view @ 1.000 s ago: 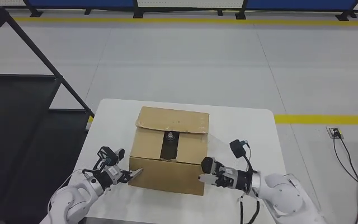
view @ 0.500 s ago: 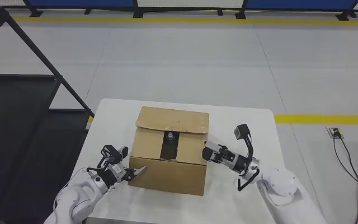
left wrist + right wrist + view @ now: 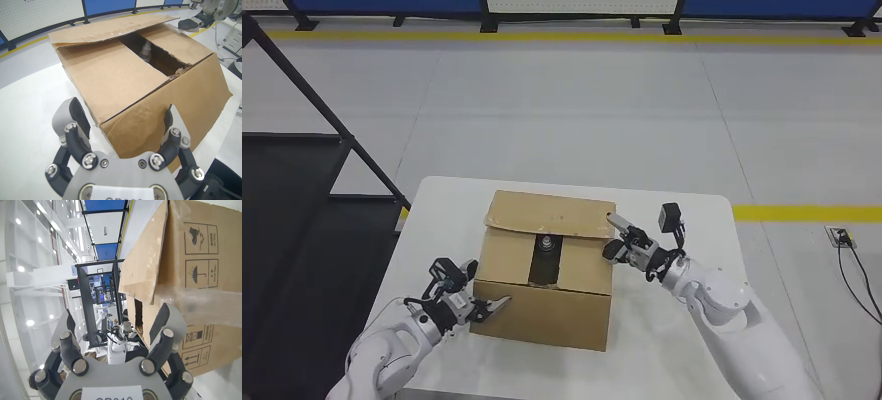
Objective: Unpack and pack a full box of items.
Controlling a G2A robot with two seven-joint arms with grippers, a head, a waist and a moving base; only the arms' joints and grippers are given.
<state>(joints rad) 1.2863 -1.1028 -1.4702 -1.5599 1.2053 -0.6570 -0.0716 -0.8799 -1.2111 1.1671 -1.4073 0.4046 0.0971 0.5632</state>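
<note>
Unpacking looks barely begun: your left gripper (image 3: pixel 487 303), spread, brackets a near corner of the brown cardboard box (image 3: pixel 547 265) on the white bench (image 3: pixel 442 230), while your right gripper (image 3: pixel 616 237), spread, sits beside its loose top flap (image 3: pixel 552 212), probably the next thing to pinch.

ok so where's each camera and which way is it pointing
top view: above the arms, looking down at the white table and brown cardboard box; both arms show.
left wrist view: low at a box corner, facing across its flaps; open left fingers show.
right wrist view: beside the box's printed side, facing the room beyond; the open right fingers show.
shared: top and left wrist views both show the small clear bottle between the flaps.
</note>
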